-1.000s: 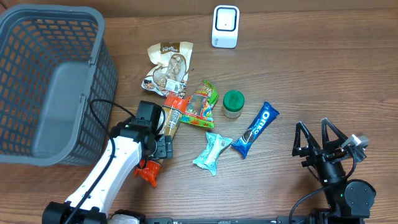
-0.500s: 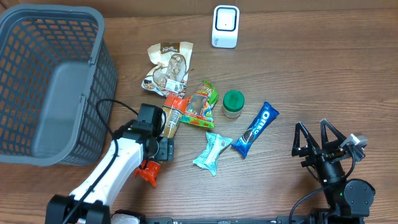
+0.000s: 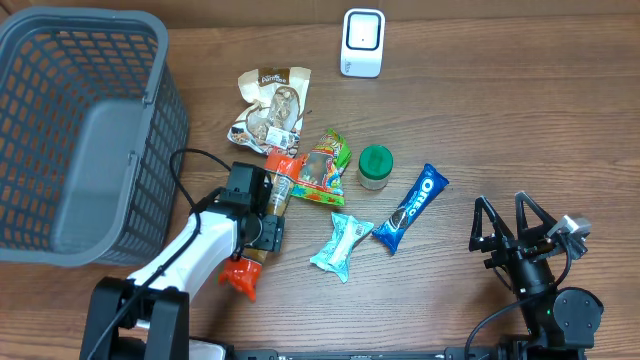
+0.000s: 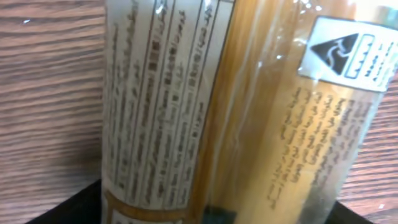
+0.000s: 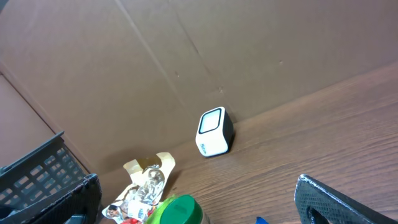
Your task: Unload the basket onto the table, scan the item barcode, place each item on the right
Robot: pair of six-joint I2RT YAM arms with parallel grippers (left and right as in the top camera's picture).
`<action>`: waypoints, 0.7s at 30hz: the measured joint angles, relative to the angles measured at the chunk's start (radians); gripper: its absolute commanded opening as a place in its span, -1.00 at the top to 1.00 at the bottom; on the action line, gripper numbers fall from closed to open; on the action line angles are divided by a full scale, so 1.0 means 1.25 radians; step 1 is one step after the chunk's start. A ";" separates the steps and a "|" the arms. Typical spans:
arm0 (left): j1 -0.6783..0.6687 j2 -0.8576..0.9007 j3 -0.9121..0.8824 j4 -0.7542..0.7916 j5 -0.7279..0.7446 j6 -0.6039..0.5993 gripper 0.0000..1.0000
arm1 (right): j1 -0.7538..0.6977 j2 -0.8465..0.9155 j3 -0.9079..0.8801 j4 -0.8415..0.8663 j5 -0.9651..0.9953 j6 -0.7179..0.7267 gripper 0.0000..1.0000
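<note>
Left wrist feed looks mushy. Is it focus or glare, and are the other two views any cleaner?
Left wrist: too close to the snack packet, print soft and unreadable, glare streaks on the wrapper. Overhead: even light, sharp, faint shadows only. Right wrist: scanner crisp, green jar lid at the bottom edge slightly soft.

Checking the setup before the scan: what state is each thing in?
left gripper: over orange pack, grip unclear
right gripper: open, empty
orange pack: lying flat, printed label up
jar: upright, green lid on
basket: upright, nothing visible inside
scanner: standing upright
</note>
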 measured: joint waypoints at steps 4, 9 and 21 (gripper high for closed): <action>0.000 0.005 0.004 0.001 0.005 0.002 -0.39 | 0.000 0.000 0.000 0.000 0.000 0.000 -1.00; 0.000 0.005 0.005 -0.001 0.007 -0.001 -0.38 | 0.000 0.000 0.000 0.000 0.000 0.000 -1.00; 0.000 -0.073 -0.011 -0.127 0.026 -0.010 -0.80 | 0.000 0.000 0.000 0.000 0.000 0.000 -1.00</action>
